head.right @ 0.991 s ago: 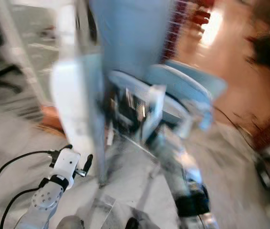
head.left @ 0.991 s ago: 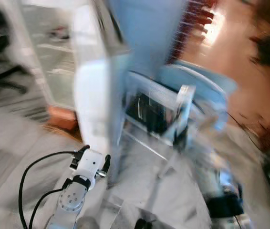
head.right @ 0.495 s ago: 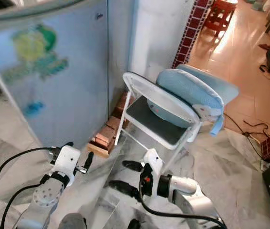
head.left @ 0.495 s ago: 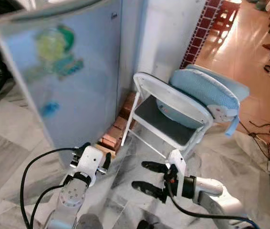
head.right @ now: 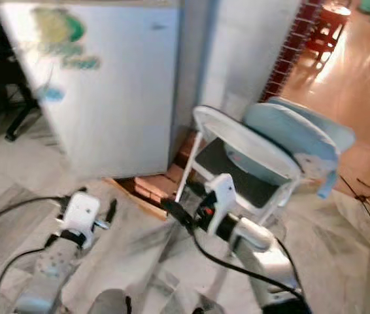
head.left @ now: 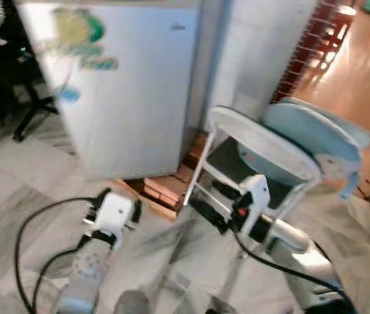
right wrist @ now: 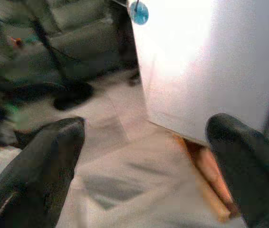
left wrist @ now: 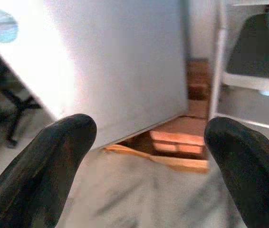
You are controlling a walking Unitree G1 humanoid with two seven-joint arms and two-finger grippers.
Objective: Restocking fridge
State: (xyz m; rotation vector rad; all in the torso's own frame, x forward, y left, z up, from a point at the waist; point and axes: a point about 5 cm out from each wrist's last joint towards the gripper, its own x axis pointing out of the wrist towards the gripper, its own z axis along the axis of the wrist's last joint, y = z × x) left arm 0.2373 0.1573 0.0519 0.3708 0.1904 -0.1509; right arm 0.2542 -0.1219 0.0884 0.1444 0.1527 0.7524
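1. The left gripper is hanging low over the grey marbled floor, its two black fingers spread wide apart with nothing between them — a black cable is looping off the silver arm behind it.
2. The right gripper is reaching forward low over the floor, just in front of the chair; its fingers are also standing well apart and holding nothing.
3. A white folding chair is standing just beyond the right gripper, with a pale blue cushion leaning against its back and a dark seat.
4. The fridge is sitting to the left of the chair, its door closed, pale blue-white with a green and yellow sticker near the top — the picture is blurring here.
5. Under the fridge, orange-brown bricks and a wooden board are propping it off the floor.
6. Behind the chair, a white wall is running up to a column of red tiles; further right, an orange floor is catching light.
7. Far left, the legs of a dark office chair are showing.
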